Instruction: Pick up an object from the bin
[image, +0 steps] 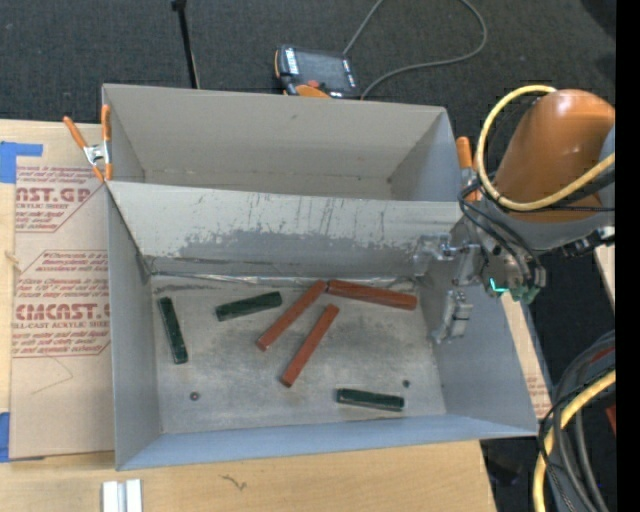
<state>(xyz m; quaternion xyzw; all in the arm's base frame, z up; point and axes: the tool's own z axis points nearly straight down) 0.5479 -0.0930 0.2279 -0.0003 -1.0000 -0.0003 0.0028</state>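
The pincer (452, 318) is hanging at the right of the frame, close to the right wall of the bin (280, 140) and just off the right end of a red-brown bar (370, 294) that is lying centre-right on the floor. The bar is looking stiff, light and narrow, so it is probably best taken across its middle. I cannot tell how far the pincer is gaping, and it seems to be holding nothing.

Light soft, even, from overhead. Bin (300, 130) back wall brightest, pale grey; left wall a shade darker. Bin bottom evenly lit, mid grey. Red sticks (310, 345) and dark green sticks (248, 306) cast only thin, faint shadows close beside them. Mild sheen on orange cover (560, 140), strongest on upper side. Floor (60, 50) beyond bin dark. Wooden surface (300, 480) at near edge well lit.
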